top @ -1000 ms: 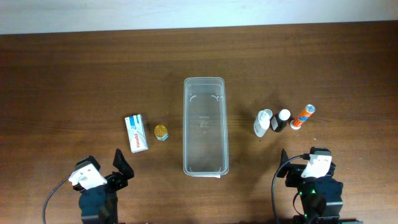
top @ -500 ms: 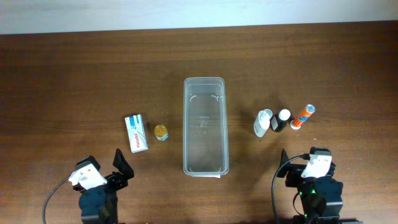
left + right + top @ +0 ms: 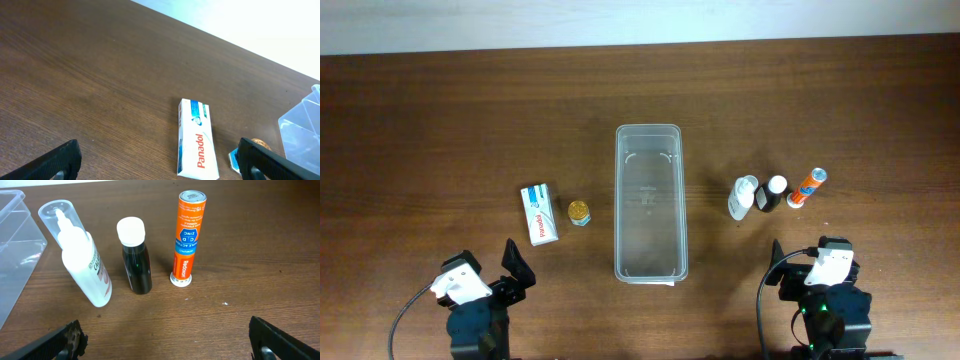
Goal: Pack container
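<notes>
- Dark wood table (image 3: 470, 110): long clear plastic container (image 3: 650, 205) at centre, long axis running near-to-far.
- Left gripper (image 3: 490, 268) and right gripper (image 3: 810, 262) at near edge, jaws wide open, holding nothing.
- Container lies between them, farther out; neither arm clearly nearer.

clear glossy plastic container (image 3: 650, 203), matt wood table (image 3: 470, 120).

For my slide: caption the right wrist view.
Open right gripper faces white bottle, dark bottle, orange tube beside clear container.
</notes>
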Robot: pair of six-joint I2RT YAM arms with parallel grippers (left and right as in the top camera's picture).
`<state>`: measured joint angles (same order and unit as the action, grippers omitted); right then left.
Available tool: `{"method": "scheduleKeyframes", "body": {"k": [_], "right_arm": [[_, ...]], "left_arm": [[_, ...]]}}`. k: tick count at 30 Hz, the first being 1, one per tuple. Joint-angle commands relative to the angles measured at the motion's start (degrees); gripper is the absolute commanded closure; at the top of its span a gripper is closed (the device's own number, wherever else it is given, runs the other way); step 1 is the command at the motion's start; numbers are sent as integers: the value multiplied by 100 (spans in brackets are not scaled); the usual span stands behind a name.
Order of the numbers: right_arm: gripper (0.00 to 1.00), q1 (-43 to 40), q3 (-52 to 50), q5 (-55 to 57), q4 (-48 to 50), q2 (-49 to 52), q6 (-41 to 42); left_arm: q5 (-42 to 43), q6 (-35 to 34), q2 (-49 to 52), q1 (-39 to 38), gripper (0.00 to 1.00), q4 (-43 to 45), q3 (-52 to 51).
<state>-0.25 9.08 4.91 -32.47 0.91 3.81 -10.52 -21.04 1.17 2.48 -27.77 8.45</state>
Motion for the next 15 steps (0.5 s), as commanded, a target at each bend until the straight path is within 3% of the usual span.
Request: {"method": "scheduleKeyframes", "body": {"k": [1, 4, 8, 11, 15], "right_arm": [[2, -15, -50, -15, 17, -55, -39], [2, -13, -50, -240, 70, -55, 39], [2, -13, -26, -1036, 553, -55, 1008], [2, -13, 199, -1714, 857, -55, 1045], [2, -13, 883, -1805, 857, 138, 1043]], "left_arm": [[61, -55, -76, -24, 1, 15, -55], [63, -55, -76, -24, 1, 15, -55], [61, -55, -76, -24, 1, 15, -55], [63, -55, -76, -24, 1, 15, -55], [61, -55, -76, -24, 1, 15, -55]]}}
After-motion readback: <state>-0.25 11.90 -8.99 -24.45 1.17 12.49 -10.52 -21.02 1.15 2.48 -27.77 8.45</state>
